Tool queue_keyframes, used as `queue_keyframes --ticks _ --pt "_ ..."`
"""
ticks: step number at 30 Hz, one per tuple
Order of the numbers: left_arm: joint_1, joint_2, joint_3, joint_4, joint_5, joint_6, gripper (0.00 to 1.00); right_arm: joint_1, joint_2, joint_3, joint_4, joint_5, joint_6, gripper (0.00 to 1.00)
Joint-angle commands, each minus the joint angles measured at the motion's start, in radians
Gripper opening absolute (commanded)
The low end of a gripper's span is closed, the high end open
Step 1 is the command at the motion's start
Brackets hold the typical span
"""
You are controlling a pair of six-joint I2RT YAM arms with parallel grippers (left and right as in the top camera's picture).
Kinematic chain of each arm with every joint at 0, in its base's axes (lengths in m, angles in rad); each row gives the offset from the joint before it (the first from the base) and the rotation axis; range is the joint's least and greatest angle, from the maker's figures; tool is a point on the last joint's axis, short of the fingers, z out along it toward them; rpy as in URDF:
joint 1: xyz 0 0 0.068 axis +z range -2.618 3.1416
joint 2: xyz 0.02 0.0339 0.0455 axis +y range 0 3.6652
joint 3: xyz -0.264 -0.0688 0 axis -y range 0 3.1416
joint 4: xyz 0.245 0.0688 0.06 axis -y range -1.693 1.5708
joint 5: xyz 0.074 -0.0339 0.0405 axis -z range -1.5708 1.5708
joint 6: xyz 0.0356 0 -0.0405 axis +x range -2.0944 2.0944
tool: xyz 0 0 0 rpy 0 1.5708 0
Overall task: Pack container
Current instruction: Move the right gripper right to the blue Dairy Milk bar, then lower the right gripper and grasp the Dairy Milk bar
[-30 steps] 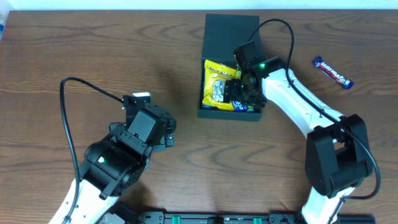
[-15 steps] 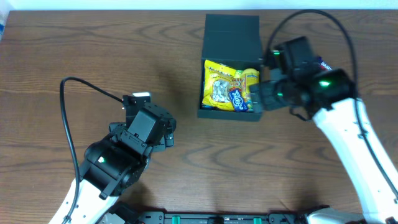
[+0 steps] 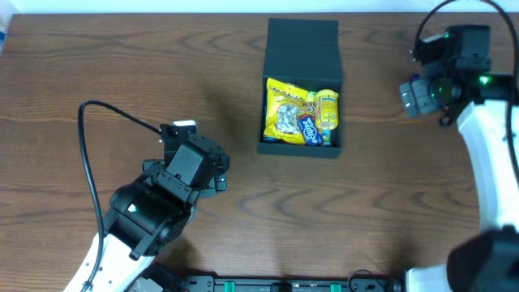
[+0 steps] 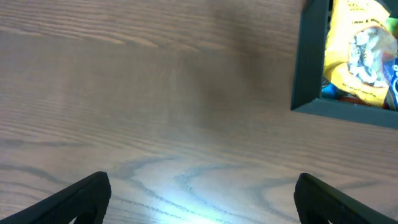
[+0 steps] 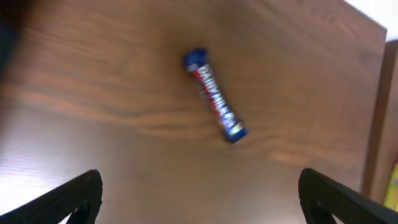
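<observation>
The container (image 3: 302, 49), a dark teal-black box with its flap lid open toward the far side, stands at the table's centre. It holds a large yellow snack packet (image 3: 286, 113), a small blue packet (image 3: 311, 129) and a yellow packet (image 3: 328, 107). Its wall (image 4: 308, 68) and the yellow packet (image 4: 354, 43) show at the upper right of the left wrist view. A blue candy bar (image 5: 214, 94) lies on the wood ahead of my right gripper (image 5: 199, 199), which is open and empty. In the overhead view the right gripper (image 3: 420, 94) hovers to the right of the container and hides the bar. My left gripper (image 4: 199, 202) is open and empty over bare wood.
The left arm (image 3: 182, 170) sits at the front left with its black cable looping over the table. The table's right edge (image 5: 373, 118) runs close beyond the candy bar.
My right gripper has drawn out of the container and swung right and away to above the candy bar. The packets stay in the box. The left arm has not moved.
</observation>
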Motion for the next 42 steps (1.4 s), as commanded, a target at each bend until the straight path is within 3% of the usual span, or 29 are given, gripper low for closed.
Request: queue_keyframes --ticks 1,10,12,16,18,42 --pt "0.002 -0.004 -0.003 -0.004 -0.011 0.01 0.95 -0.049 0.122 0.1 0.003 0.006 -0.177 0.99" --pt "0.002 -0.004 -0.003 -0.004 -0.011 0.01 0.95 -0.087 0.375 0.333 -0.073 0.285 -0.221 0.99" --pt "0.002 -0.004 -0.003 -0.004 -0.011 0.01 0.95 -0.094 0.386 0.337 -0.095 0.227 -0.231 0.99" --pt "0.002 -0.004 -0.003 -0.004 -0.011 0.01 0.95 -0.131 0.394 0.336 -0.115 -0.014 -0.412 0.99" --pt "0.002 -0.004 -0.003 -0.004 -0.011 0.01 0.95 -0.142 0.395 0.336 -0.108 -0.059 -0.436 0.99" --pt "0.002 -0.004 -0.003 -0.004 -0.011 0.01 0.95 -0.196 0.575 0.336 0.028 -0.134 -0.438 0.99"
